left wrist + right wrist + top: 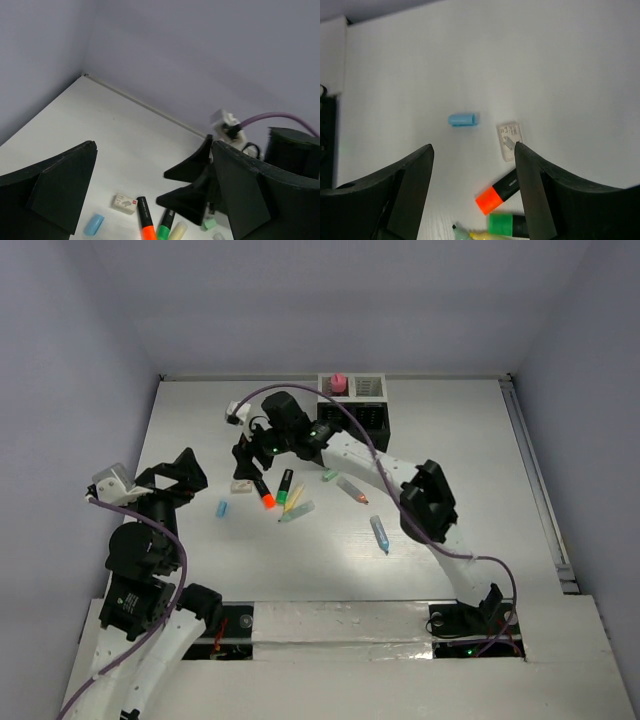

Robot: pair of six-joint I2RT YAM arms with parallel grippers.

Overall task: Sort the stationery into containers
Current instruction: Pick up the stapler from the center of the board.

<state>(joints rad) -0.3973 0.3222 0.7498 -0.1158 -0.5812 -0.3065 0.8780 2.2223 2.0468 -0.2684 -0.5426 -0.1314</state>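
Stationery [285,488] is lying scattered mid-table. You are hovering your right gripper [472,150], fingers spread wide and holding nothing, above the orange-capped black marker [500,192] and small white rectangular eraser [509,140]. Your left gripper [152,145] is hanging open too. 1 fat pink tube [338,383] is standing in the 4-compartment mesh organizer [368,388].

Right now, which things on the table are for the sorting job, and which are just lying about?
For the job: orange-capped black marker, green-capped black marker, pale yellow pen, short light blue cap, blue pen, small white eraser, pink tube, black-and-white mesh organizer.
Just lying about: purple cable on the arm, silvery tape strip.
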